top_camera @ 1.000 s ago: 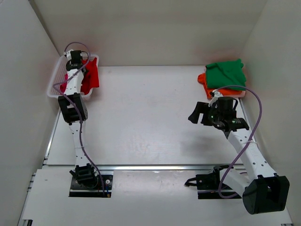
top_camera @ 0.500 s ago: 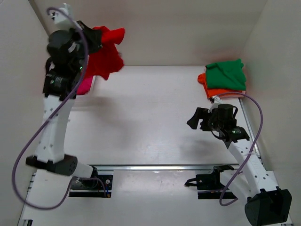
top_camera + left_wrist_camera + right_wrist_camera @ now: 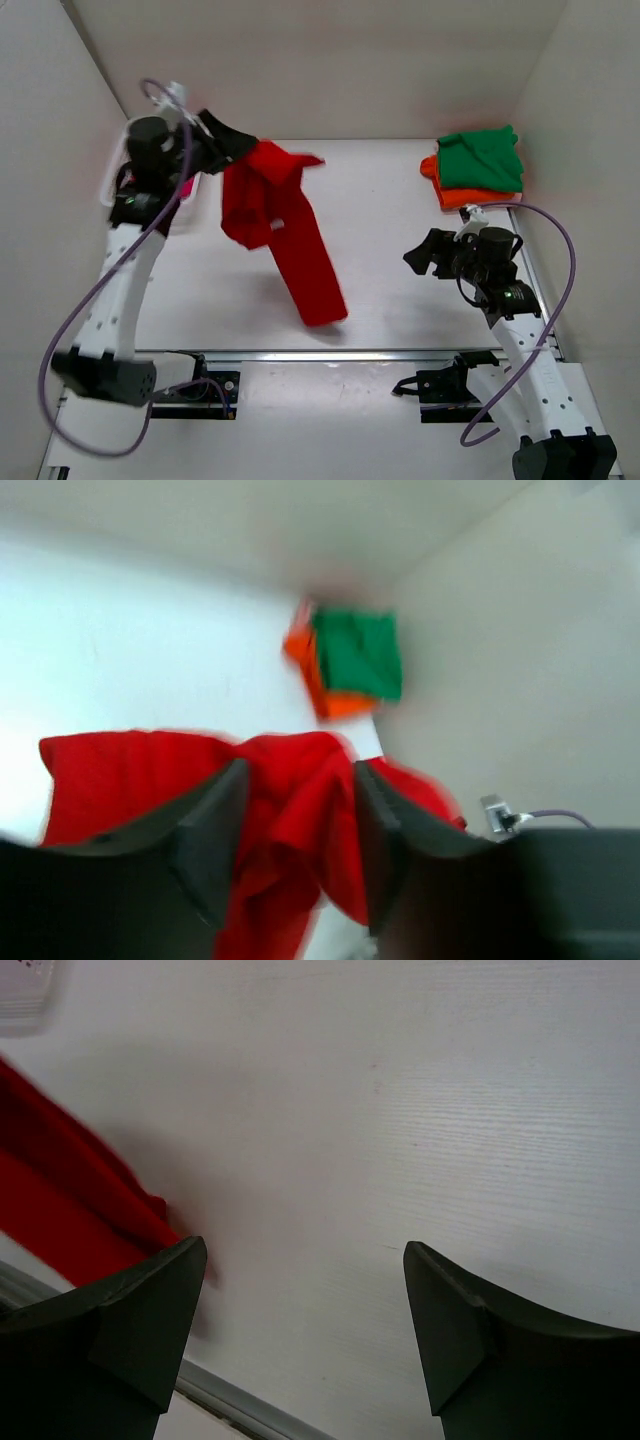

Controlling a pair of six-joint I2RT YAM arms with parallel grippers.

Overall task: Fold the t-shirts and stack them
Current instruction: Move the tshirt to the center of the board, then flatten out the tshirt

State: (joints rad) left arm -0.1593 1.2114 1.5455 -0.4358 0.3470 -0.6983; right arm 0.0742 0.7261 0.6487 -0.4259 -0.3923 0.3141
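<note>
Releasing: my left claw [image 3: 238, 150] is opening and letting go of the red t-shirt [image 3: 290, 240], which hangs over the desk [image 3: 390, 250].
Right claw [image 3: 428, 254]: spread wide, holding nothing.
Next: lay it flat for folding.

Seen from above, the basket [image 3: 112, 185] sits in the table's [image 3: 400, 320] 10 o'clock corner, with the left gripper [image 3: 232, 147] just to its right, above the table. The loose tee [image 3: 290, 235], being let go by that gripper, hangs toward 6 o'clock, its lower end near the table's front edge around centre. In the 2 o'clock corner the top tee [image 3: 482, 155] lies on the bottom tee [image 3: 462, 196], and the right gripper [image 3: 420, 255] is at 3 o'clock, in front of that pile and well right of the loose tee.
</note>
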